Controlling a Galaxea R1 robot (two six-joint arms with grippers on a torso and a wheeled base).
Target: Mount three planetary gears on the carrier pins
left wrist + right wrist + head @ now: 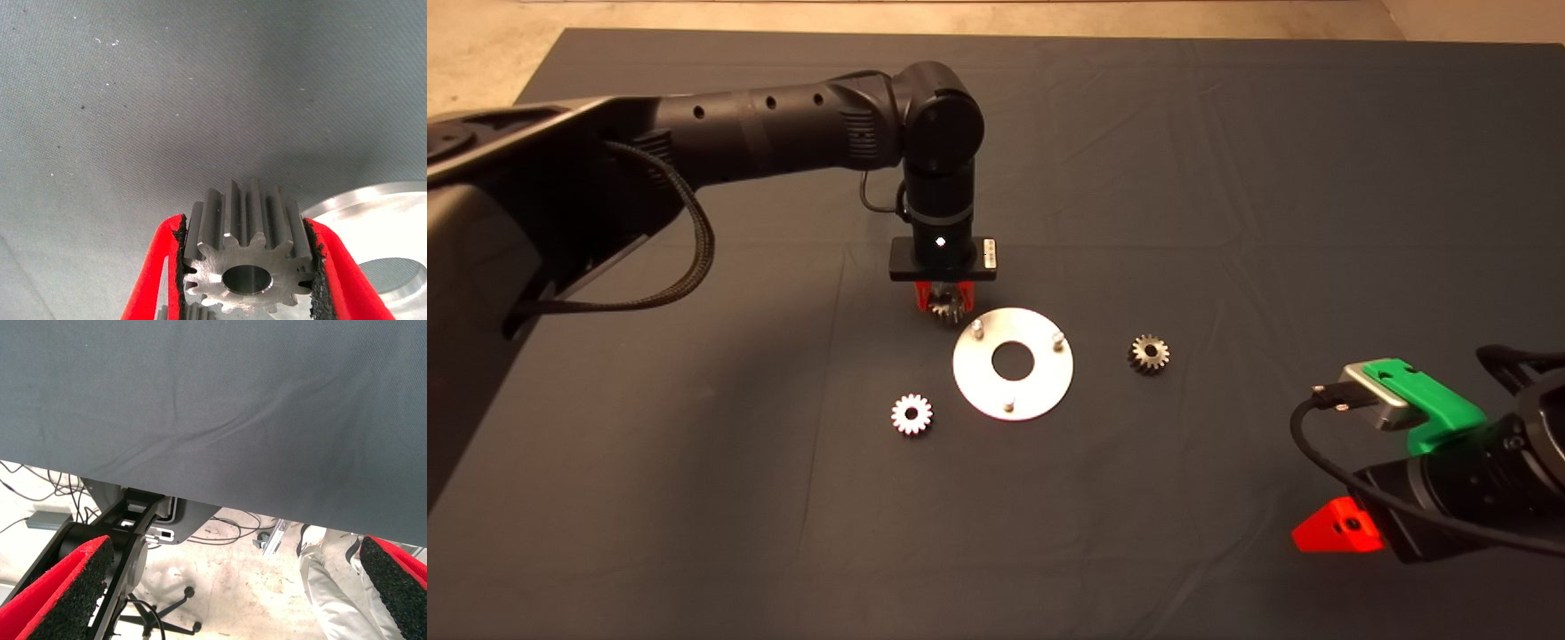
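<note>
My left gripper (944, 304) is shut on a silvery planetary gear (248, 257) and holds it just above the mat, beside the round silver disc's (1013, 391) far-left edge. The disc carries three short carrier pins (977, 329), all bare. A second gear (911, 414) lies flat on the mat left of the disc. A third gear (1149, 354) lies right of it. In the left wrist view the disc's rim (373, 203) shows close beside the held gear. My right gripper (1338, 526) is parked open at the mat's lower right.
The dark mat (1227, 178) covers the table and has shallow wrinkles. The right wrist view looks past the mat's edge at a floor with cables, a chair base (167, 623) and a person's leg (327, 587).
</note>
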